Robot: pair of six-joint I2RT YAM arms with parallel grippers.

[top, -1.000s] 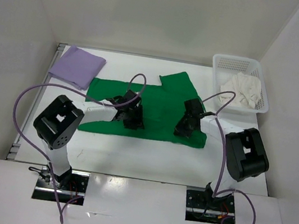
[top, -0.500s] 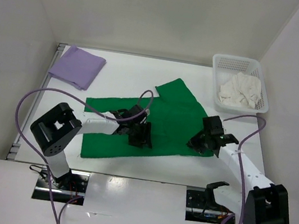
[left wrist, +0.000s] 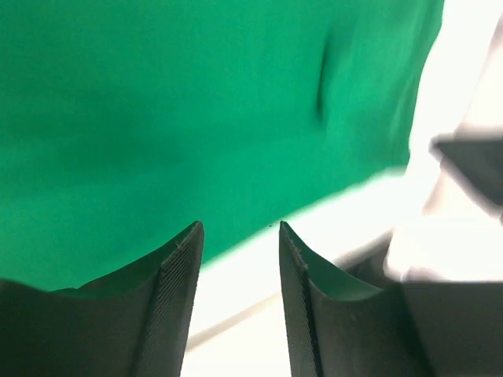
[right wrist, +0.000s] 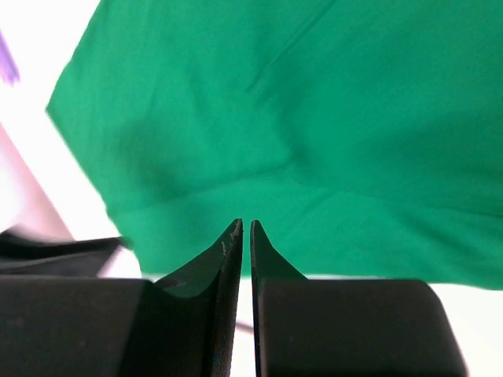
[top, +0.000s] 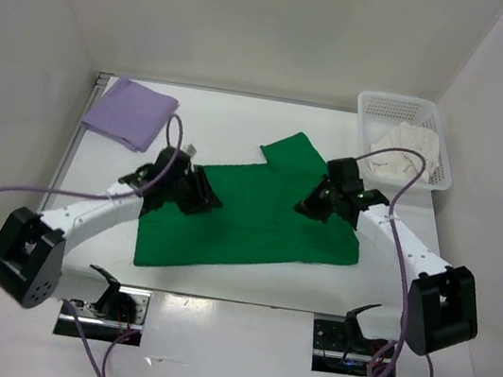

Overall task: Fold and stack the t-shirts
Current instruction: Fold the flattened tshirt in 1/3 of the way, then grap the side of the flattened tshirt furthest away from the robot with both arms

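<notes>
Flat, faintly creased green t-shirt [top: 246, 221]; left end effector [left wrist: 240, 229] parted, right end effector [right wrist: 244, 226] nearly closed

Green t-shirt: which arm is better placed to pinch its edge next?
Left, probably: left gripper open over the left half of the green t-shirt; right gripper, nearly shut, sits over mid-cloth.

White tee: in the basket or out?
In. The cream-white t-shirt lies crumpled, not folded, inside the white mesh basket at the far right.

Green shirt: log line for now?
green shirt: spread flat | left hand: open, above its left half | right hand: shut, above it | purple shirt: folded | white shirt: in basket
</notes>
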